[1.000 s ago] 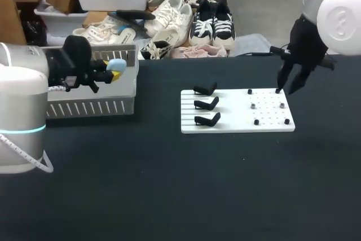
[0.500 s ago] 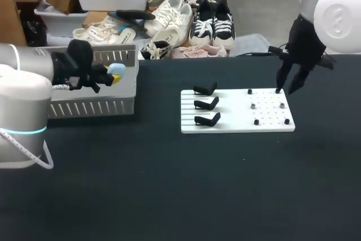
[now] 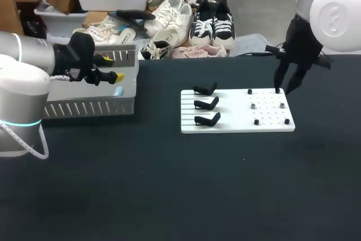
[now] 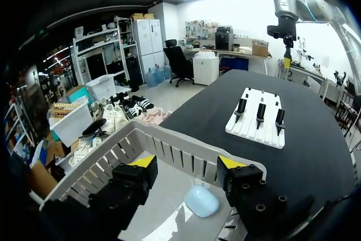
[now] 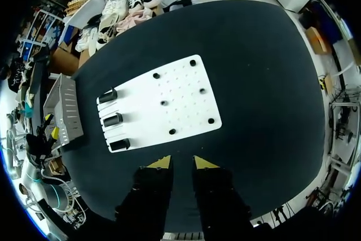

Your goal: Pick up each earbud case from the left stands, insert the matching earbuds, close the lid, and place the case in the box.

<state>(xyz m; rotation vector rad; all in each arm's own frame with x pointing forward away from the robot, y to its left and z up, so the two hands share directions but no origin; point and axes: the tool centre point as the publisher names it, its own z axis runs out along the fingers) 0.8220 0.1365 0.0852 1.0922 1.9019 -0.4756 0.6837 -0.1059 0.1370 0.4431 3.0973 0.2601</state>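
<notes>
Pale blue case (image 4: 201, 200) lies on the box (image 4: 169, 153) floor, just ahead of the wide, empty fingers of the left gripper (image 4: 188, 162); right gripper (image 5: 181, 163), narrow and empty, hangs well apart by the board (image 5: 169, 100).

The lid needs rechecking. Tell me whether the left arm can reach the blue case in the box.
Probably yes: the left gripper hangs open just above the blue case on the box floor, nothing between them.
</notes>
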